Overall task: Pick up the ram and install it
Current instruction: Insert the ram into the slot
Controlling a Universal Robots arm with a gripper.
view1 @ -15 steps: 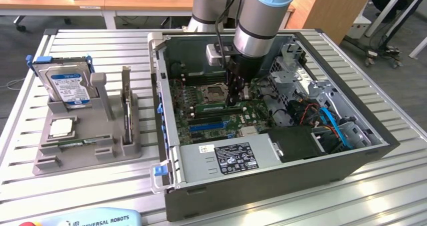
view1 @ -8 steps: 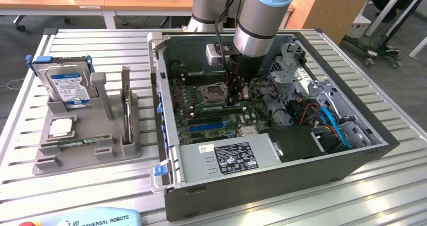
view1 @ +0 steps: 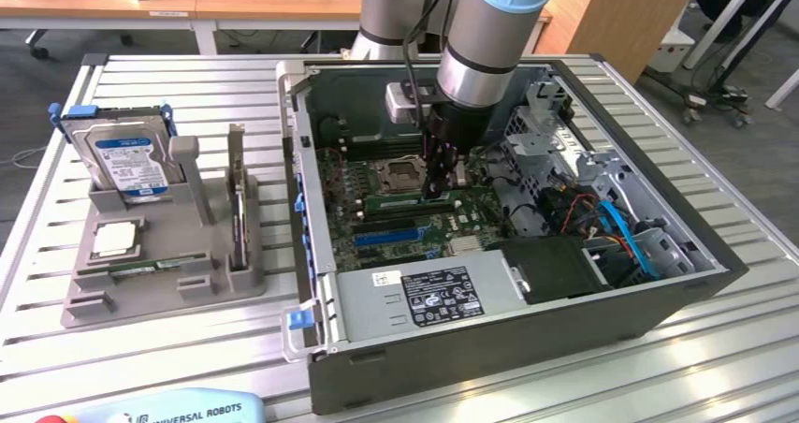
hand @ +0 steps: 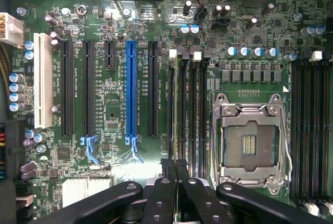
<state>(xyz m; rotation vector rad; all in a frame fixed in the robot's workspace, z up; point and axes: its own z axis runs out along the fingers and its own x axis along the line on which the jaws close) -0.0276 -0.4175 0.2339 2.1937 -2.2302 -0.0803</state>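
Ram (view1: 437, 195) clamped edge-on in my gripper (hand: 176, 171), down over motherboard DIMM slots (hand: 190, 109), beside CPU socket (hand: 250, 143).

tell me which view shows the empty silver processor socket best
The wrist view: the empty silver-framed processor socket faces the camera, its latch frame and gold contacts plain. The exterior view shows the socket small and at a slant.

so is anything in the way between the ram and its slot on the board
Nothing visible does. The gripper holds the ram right at the long black slots beside the empty processor socket, and no cable or part lies across them.
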